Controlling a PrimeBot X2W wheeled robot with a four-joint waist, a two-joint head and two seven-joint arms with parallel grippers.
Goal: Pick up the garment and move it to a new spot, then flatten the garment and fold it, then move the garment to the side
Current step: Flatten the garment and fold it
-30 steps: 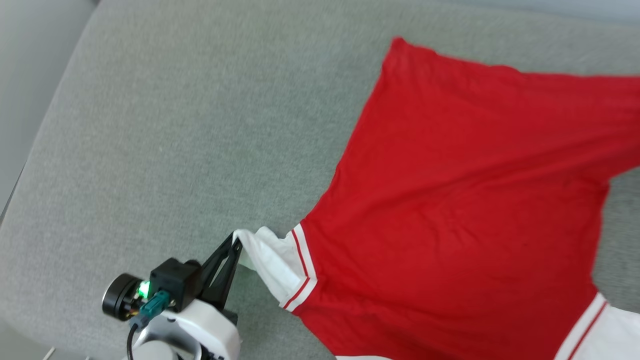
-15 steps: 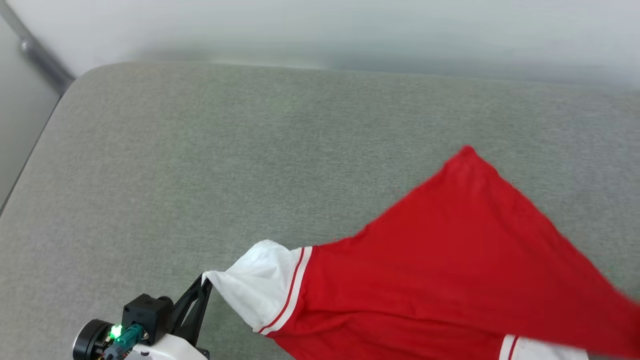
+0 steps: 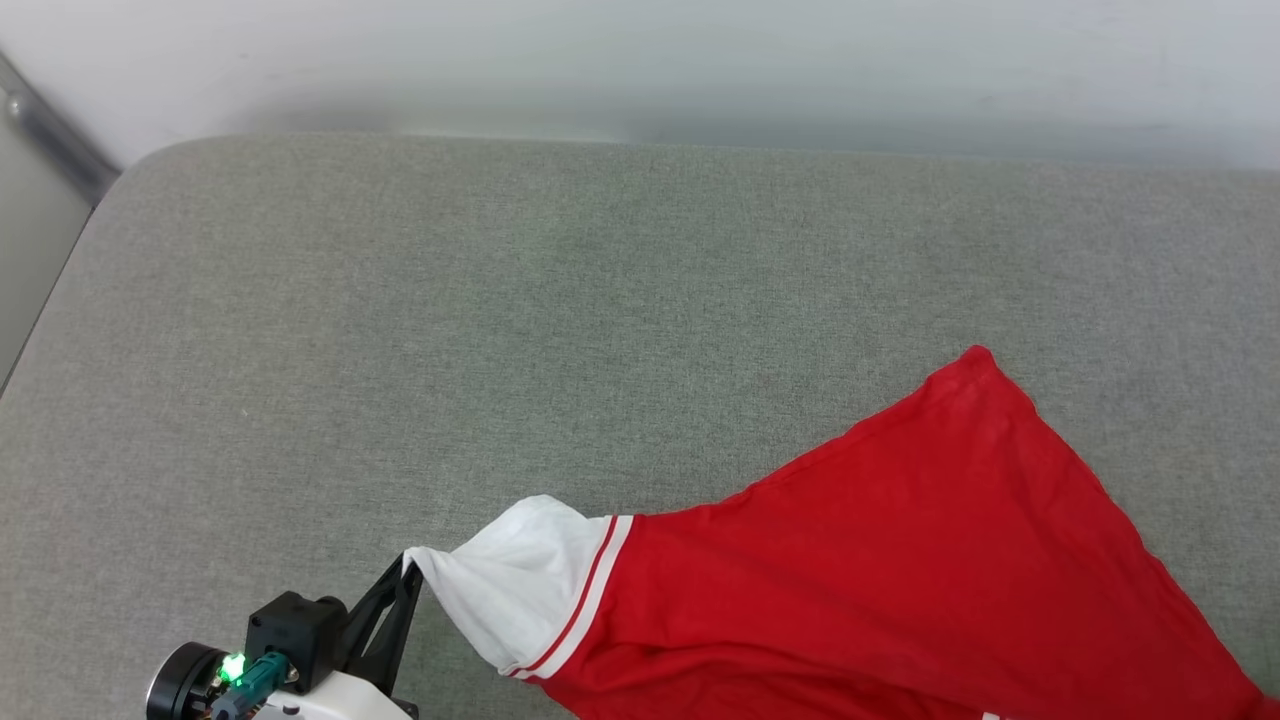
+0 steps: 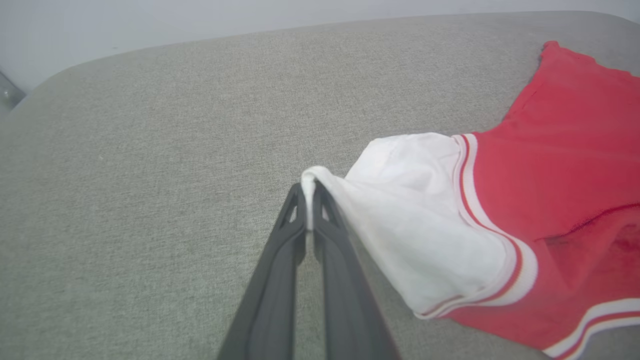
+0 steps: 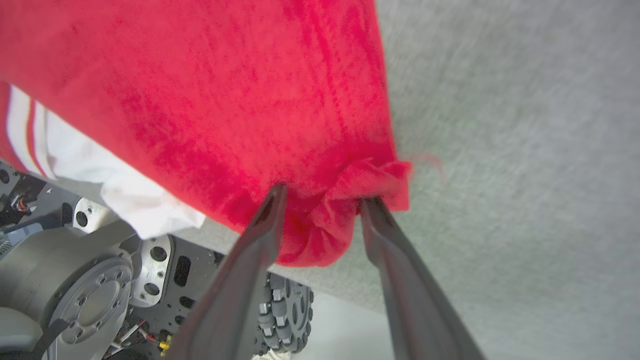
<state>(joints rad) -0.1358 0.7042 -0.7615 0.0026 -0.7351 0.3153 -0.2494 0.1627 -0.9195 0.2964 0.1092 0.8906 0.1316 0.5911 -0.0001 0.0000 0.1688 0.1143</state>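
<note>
Prob. lab/test rm, grey fabric pad (image 3: 400,300), plain white wall (image 3: 600,60)

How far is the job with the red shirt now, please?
Done: the garment lies mostly on the grey cushion, so the move looks made. In hand: the left hand pinches the white sleeve; the right hand has its fingers apart around a red bunch. Left: flattening, folding, moving aside.

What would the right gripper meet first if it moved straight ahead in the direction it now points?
Probably the garment: its bunched red fold sits between the right gripper's parted jaws; the grey cushion lies beyond.
</note>
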